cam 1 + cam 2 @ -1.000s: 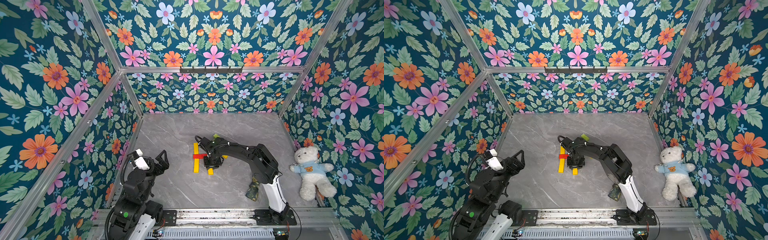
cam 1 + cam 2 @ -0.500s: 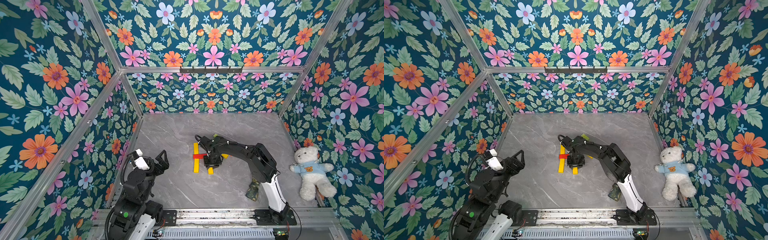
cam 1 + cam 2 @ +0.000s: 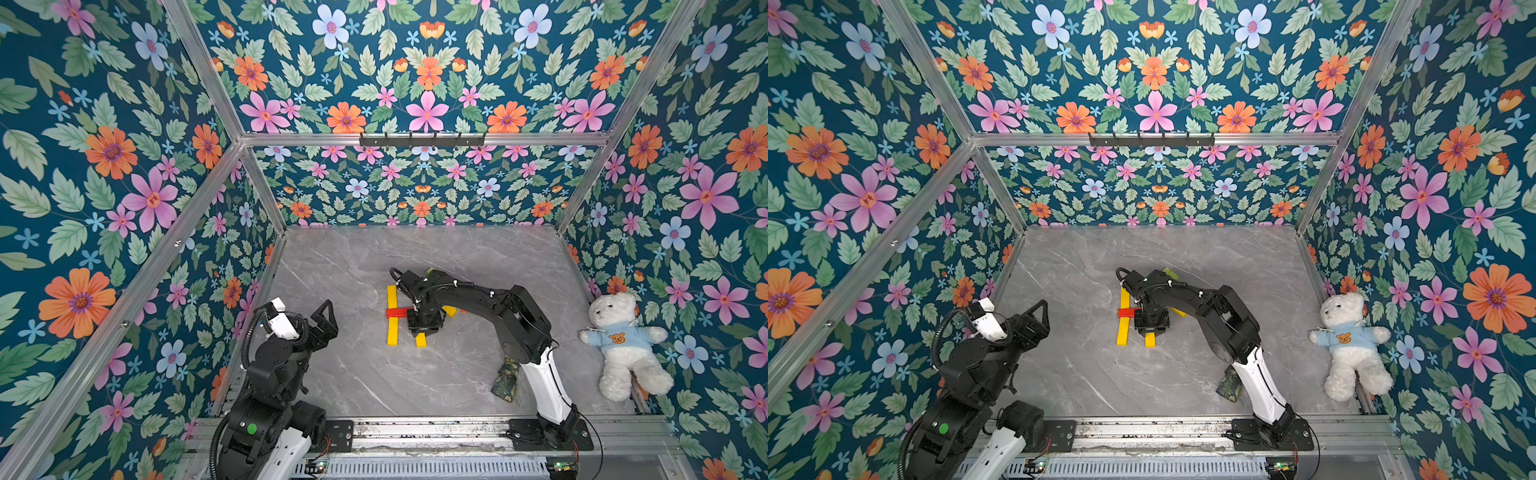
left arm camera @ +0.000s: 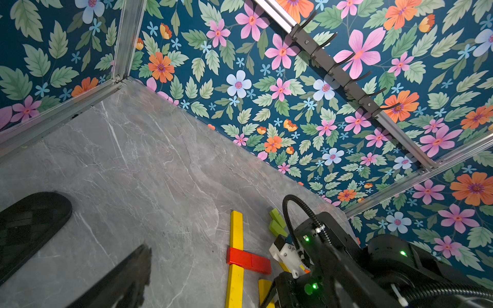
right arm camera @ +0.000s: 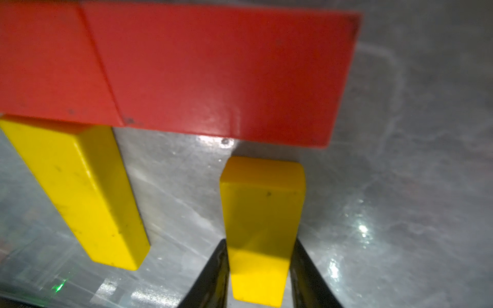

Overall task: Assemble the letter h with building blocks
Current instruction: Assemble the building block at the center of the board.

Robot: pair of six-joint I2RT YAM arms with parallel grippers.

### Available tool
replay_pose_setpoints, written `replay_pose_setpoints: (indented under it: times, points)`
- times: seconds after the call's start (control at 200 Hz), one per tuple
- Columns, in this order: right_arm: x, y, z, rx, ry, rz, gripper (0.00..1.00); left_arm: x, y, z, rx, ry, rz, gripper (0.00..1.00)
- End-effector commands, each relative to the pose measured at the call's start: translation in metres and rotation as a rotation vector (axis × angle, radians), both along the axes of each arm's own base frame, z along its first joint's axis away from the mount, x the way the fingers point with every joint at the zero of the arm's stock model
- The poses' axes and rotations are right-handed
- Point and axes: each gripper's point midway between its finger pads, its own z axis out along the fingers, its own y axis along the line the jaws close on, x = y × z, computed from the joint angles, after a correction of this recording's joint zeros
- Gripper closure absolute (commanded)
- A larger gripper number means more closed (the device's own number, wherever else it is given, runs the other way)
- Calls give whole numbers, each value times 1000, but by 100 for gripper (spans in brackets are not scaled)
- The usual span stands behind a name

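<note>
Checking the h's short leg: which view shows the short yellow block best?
Right wrist: the short yellow block sits close up, near the red crossbar. Both top views show only its end under the right gripper; left wrist, a sliver.

The right arm hides most of the short yellow leg, the red crossbar's right end and the lime-green blocks.

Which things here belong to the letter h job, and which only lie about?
Job: long yellow glossy block; red glossy crossbar block; short yellow glossy block; lime-green glossy blocks.
Lying about: white plush teddy bear; dark floral cloth scrap.
</note>
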Motion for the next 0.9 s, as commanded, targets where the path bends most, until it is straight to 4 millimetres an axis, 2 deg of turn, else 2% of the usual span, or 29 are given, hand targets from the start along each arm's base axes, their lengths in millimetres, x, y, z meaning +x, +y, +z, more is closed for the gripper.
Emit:
replay_pose_setpoints:
  times: [0.0,0.895]
  points:
    - [6,-9,-10,-51,-23,-1,61,1,2,2,6,-8,12,0]
    - [22,-4,-11,-51,-48,0,62,2,2,0,8,-3,15,0]
